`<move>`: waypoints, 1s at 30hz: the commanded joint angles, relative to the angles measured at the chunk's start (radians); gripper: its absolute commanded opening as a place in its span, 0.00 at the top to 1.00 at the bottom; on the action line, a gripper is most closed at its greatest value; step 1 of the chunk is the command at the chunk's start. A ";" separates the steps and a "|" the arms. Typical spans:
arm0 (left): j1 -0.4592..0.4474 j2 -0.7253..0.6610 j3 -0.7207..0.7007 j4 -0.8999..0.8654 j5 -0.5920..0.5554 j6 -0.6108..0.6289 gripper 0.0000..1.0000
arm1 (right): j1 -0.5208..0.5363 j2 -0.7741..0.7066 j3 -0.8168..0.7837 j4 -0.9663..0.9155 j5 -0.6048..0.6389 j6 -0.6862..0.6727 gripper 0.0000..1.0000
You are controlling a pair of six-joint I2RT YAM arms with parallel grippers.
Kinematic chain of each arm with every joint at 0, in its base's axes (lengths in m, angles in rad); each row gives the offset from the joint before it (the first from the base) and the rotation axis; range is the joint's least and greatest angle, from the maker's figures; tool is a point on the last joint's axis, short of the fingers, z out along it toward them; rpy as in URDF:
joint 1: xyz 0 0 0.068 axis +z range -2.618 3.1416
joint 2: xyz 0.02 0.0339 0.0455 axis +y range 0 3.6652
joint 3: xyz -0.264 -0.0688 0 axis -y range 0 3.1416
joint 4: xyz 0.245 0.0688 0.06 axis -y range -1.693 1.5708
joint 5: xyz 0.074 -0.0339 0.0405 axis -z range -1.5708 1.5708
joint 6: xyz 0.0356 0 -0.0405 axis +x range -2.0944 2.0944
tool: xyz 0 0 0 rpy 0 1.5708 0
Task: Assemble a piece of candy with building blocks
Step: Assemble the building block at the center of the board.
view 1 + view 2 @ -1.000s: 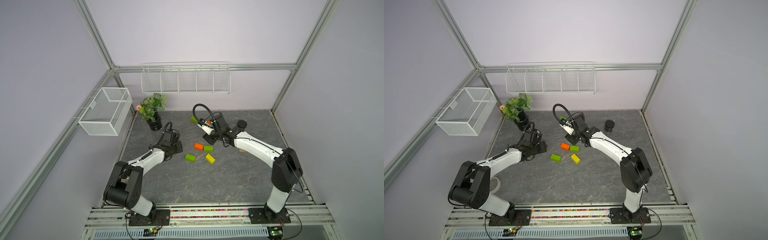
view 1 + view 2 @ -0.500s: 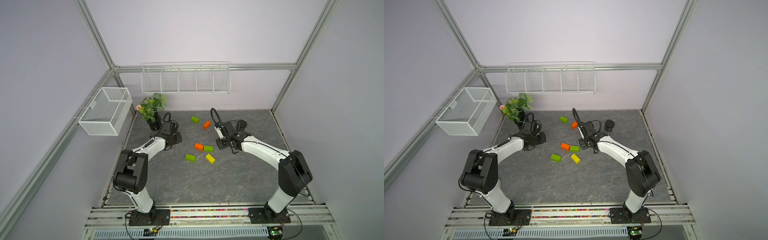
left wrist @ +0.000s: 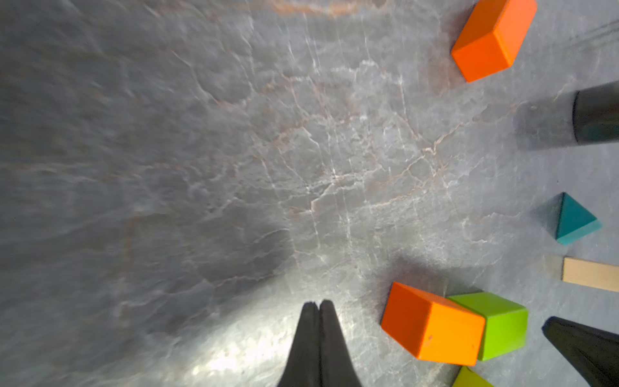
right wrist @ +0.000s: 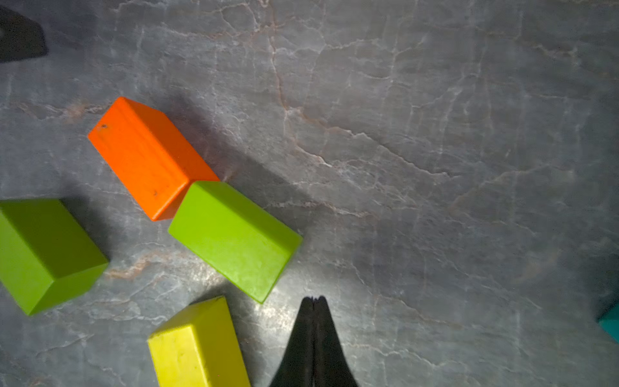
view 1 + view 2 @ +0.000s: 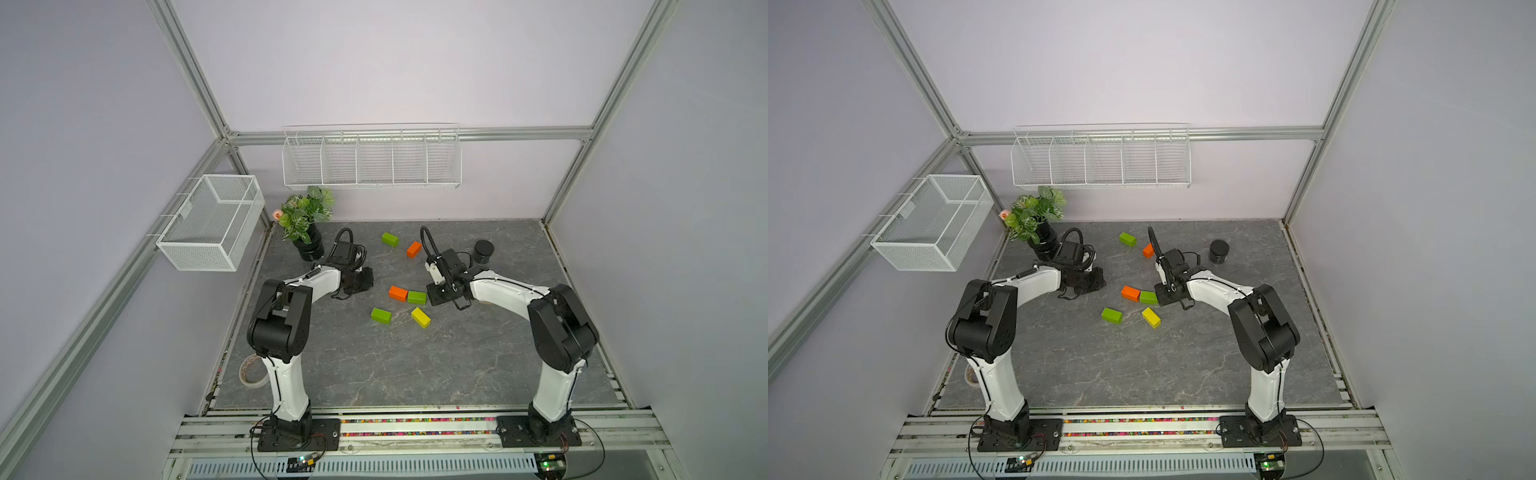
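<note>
While only an orange brick (image 5: 398, 293) and a green brick (image 5: 417, 297) touch, we judge the candy barely begun, left fingers (image 3: 306, 341) and right fingers (image 4: 303, 341) clenched empty.

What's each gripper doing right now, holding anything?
Left gripper: closed, holding nothing.
Right gripper: closed, holding nothing.

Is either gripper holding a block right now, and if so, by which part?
Nothing is held. The left gripper and the right gripper are both shut, their fingers pressed together with nothing between them.
</note>
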 commanded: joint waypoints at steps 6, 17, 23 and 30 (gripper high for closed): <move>-0.070 0.082 0.088 -0.030 0.038 -0.006 1.00 | 0.005 0.028 -0.014 0.040 -0.071 0.040 0.93; -0.088 0.104 0.096 -0.018 0.058 -0.022 1.00 | 0.013 0.077 0.004 0.045 -0.113 0.042 0.93; -0.103 0.117 0.093 -0.011 0.067 -0.029 1.00 | 0.019 0.084 0.011 0.045 -0.116 0.040 0.93; -0.108 0.121 0.082 -0.005 0.073 -0.037 1.00 | 0.020 0.097 0.016 0.043 -0.110 0.034 0.93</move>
